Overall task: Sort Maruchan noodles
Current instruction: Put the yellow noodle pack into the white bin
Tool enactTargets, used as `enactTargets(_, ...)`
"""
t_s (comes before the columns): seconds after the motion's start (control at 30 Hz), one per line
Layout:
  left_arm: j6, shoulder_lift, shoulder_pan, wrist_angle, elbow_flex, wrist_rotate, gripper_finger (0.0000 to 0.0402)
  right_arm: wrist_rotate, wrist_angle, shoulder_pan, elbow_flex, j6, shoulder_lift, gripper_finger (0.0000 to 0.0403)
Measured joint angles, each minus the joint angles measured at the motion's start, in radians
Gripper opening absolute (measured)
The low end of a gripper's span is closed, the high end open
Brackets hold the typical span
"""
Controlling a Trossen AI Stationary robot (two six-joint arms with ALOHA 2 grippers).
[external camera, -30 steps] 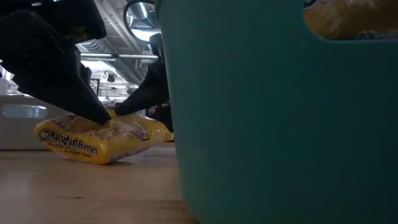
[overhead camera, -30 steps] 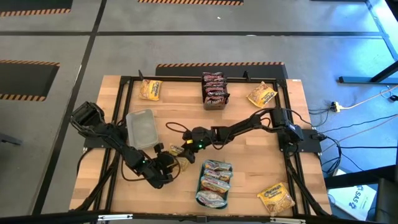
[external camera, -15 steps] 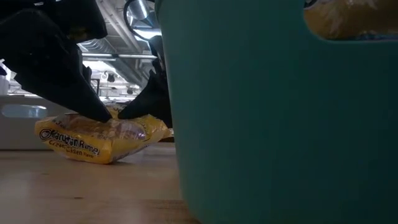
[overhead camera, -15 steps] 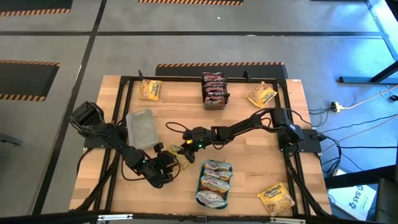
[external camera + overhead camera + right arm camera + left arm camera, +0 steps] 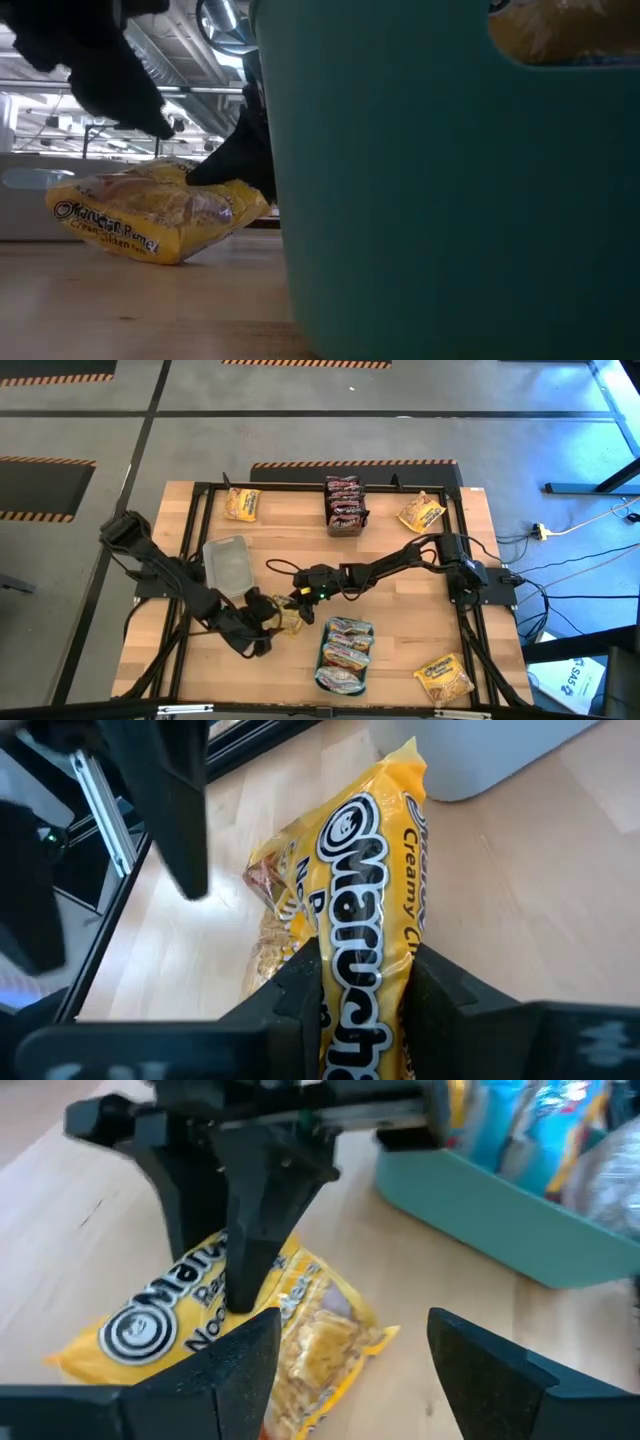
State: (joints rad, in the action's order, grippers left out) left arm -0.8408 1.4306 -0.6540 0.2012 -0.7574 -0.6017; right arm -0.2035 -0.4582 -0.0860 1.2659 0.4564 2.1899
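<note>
Right gripper (image 5: 362,985) is clamped on one end of the yellow noodle packet (image 5: 288,615) mid-worktop beside the teal tray (image 5: 322,660), left gripper (image 5: 350,1355) spread apart above it — light, crinkly, brittle inside, so grip edges.

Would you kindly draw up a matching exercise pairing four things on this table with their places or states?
Things:
1. right gripper
2. left gripper
3. teal tray
4. clear tub

States:
A. open, just off the packet
B. holds pale noodle packets
C. empty
D. shut on the yellow packet

Pairs: 1-D, 2-A, 3-B, 4-C
</note>
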Motion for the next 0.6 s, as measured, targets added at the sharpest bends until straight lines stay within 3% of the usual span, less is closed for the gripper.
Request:
enactTargets(0.33, 0.040, -0.170, 0.037, 0.061, 0.000, 0.044, 0.0244, 0.020, 0.062, -0.003, -0.004, -0.128, -0.054, 0.0088)
enactTargets(0.6, 0.006, -0.251, 0.124, 0.183, 0.000, 0.046, 0.0244, 0.159, 0.102, -0.050, 0.002, -0.357, -0.091, 0.0087)
